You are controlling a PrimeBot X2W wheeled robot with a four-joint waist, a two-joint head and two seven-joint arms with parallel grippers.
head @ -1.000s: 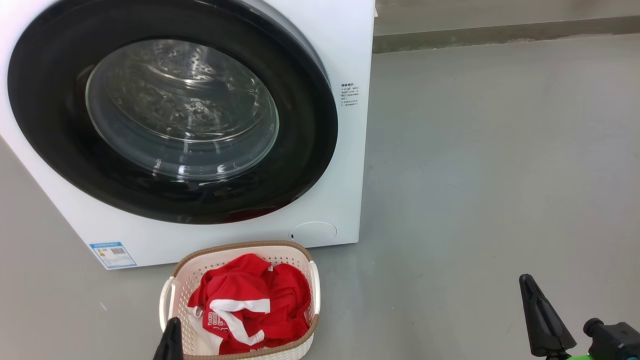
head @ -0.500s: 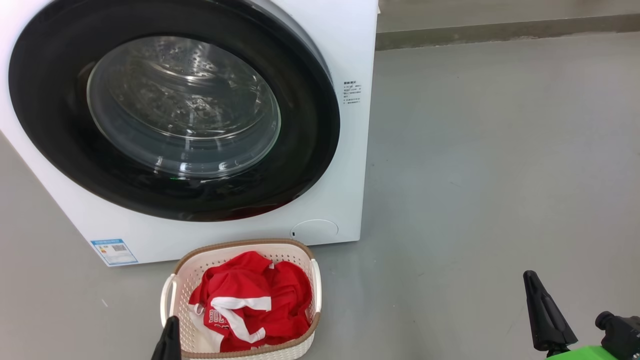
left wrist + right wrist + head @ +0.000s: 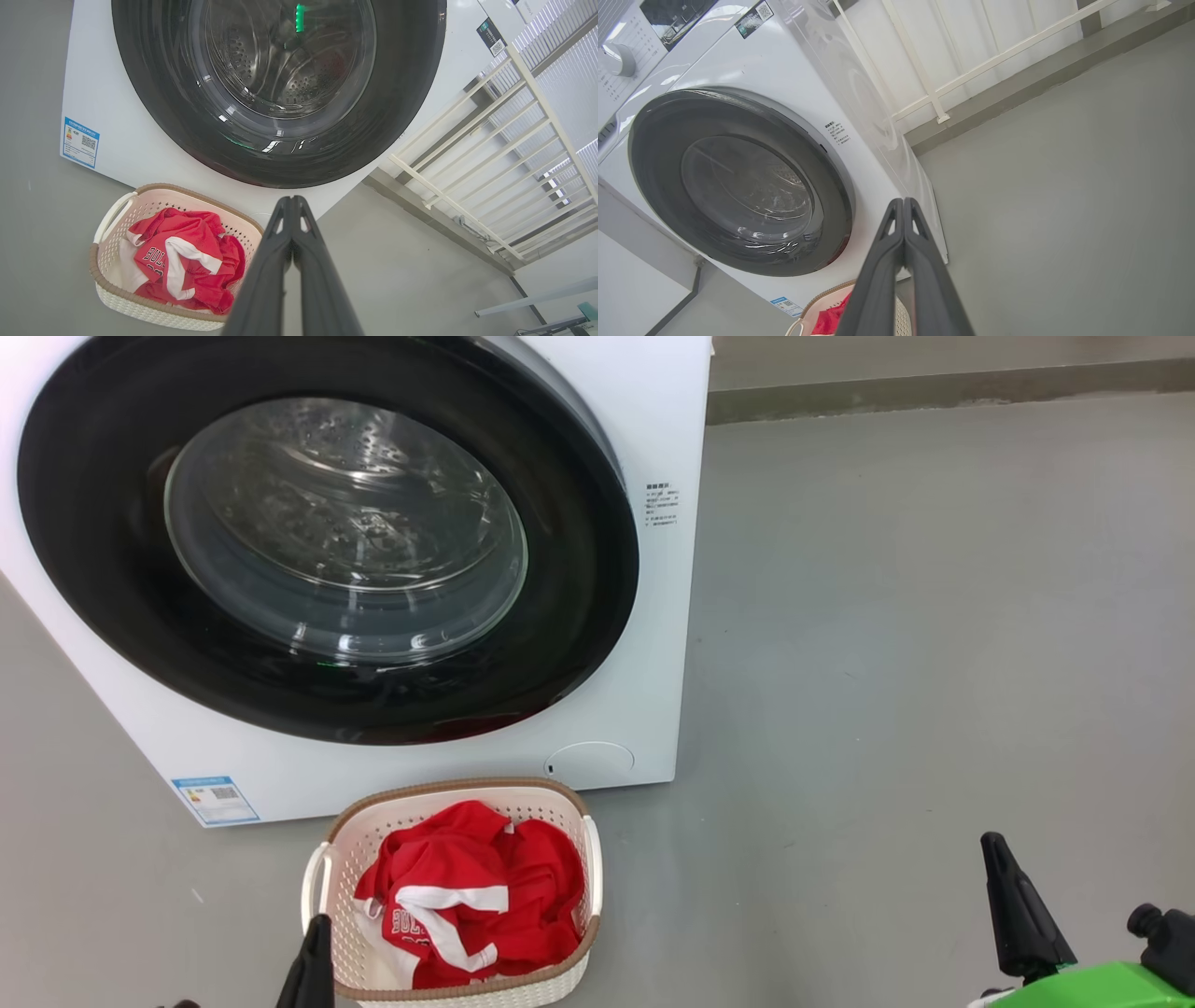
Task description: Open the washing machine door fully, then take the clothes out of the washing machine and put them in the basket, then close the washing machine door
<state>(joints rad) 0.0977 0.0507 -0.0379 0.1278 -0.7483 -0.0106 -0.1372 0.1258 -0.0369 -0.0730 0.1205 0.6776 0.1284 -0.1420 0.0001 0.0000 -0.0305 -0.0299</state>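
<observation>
Washing machine (image 3: 653, 616) is sitting with its door (image 3: 579, 569) shut flush. Basket (image 3: 448, 789) is standing just in front of the machine, with red jerseys (image 3: 476, 887) lying inside. Left gripper (image 3: 292, 200) is hovering just beside them. Right gripper (image 3: 903, 201) is hanging well apart, off the machine's front corner. Both are pinched closed and holding nothing.

Glossy black ring and clear glass of the washing machine door (image 3: 345, 532) seen ahead of the left gripper (image 3: 292, 200), perforated cream plastic basket (image 3: 373, 835) near it, red cloth clothes (image 3: 467, 887), matt grey floor (image 3: 934, 616)
</observation>
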